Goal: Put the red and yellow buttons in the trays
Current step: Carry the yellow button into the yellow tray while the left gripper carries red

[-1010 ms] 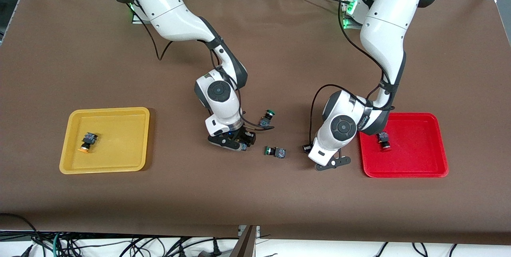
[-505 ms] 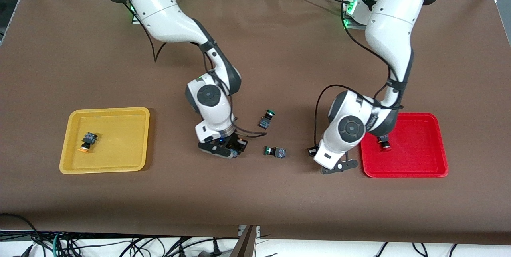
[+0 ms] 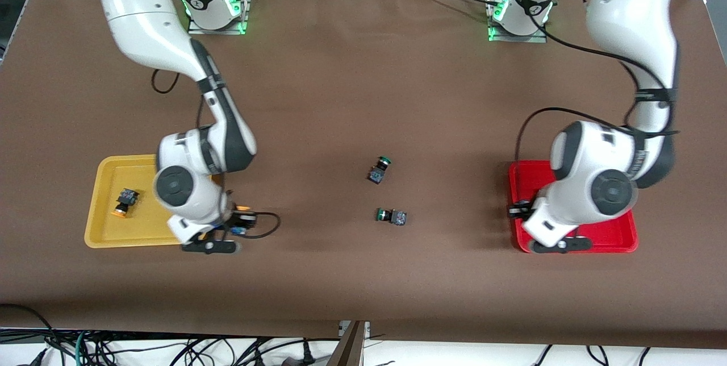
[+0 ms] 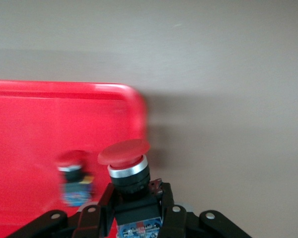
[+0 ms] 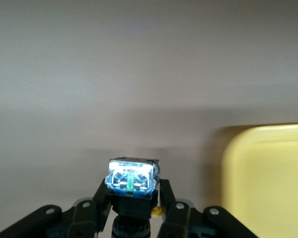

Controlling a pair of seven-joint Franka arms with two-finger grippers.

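Observation:
My left gripper (image 4: 136,191) is shut on a red button (image 4: 124,161), cap pointing outward, over the rim of the red tray (image 4: 35,114). A second red button (image 4: 73,178) lies in that tray. In the front view this gripper (image 3: 554,245) hangs over the red tray's (image 3: 625,235) corner. My right gripper (image 5: 131,193) is shut on a button (image 5: 131,179) with its blue contact block outward and a yellow bit showing, over the table beside the yellow tray (image 5: 268,173). In the front view it (image 3: 213,245) is at the yellow tray's (image 3: 102,212) edge. A yellow button (image 3: 124,202) lies in that tray.
Two green-capped buttons (image 3: 379,168) (image 3: 391,216) lie on the brown table mid-way between the trays. The right arm's body covers part of the yellow tray, and the left arm's body covers much of the red tray. Arm bases stand at the table's back edge.
Both arms have swung apart from the table's middle. The right gripper carried its button to the yellow tray's edge. The left gripper carried the red button over the red tray's corner.

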